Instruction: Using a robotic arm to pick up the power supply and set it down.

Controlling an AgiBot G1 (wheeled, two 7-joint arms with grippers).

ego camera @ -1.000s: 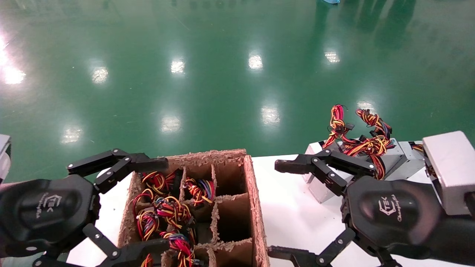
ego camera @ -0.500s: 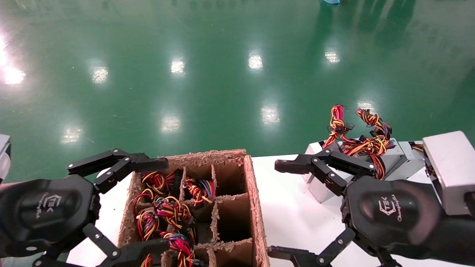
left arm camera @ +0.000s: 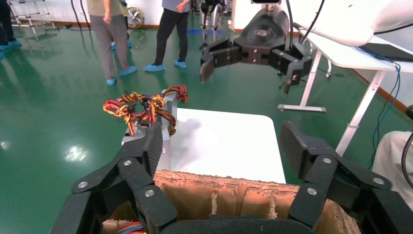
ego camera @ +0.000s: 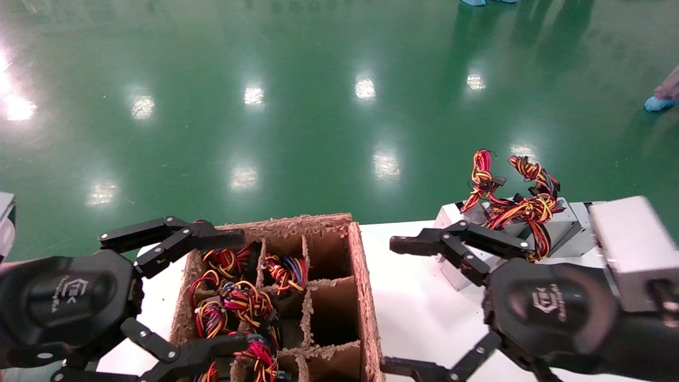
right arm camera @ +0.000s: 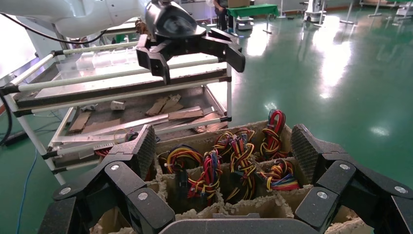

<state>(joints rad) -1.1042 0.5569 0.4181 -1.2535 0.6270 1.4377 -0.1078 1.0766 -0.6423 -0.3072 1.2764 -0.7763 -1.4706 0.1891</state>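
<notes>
Nearest the head cam, left gripper (ego camera: 212, 289) is held wide open over the cardboard box (ego camera: 366, 297), nothing gripped; fingers straddle the box's left compartments. Wire bundles (ego camera: 241, 305) (red/yellow/orange/black) are packed into those left cells; right-hand cells are seen empty. Box is set on a white table (ego camera: 419, 313). Right gripper (ego camera: 406, 305) is also spread wide, nothing held, hovering above bare tabletop just right of the box; a grey cube cam (ego camera: 628, 252) is mounted at its wrist. Farther back, at the table's far right edge, power supply (ego camera: 557, 231) units are grouped together, silver-grey boxes w/ knotted wires (ego camera: 522, 204) sticking up; not touched by either gripper. Beyond the table, glossy green floor (ego camera: 297, 106) is seen.
</notes>
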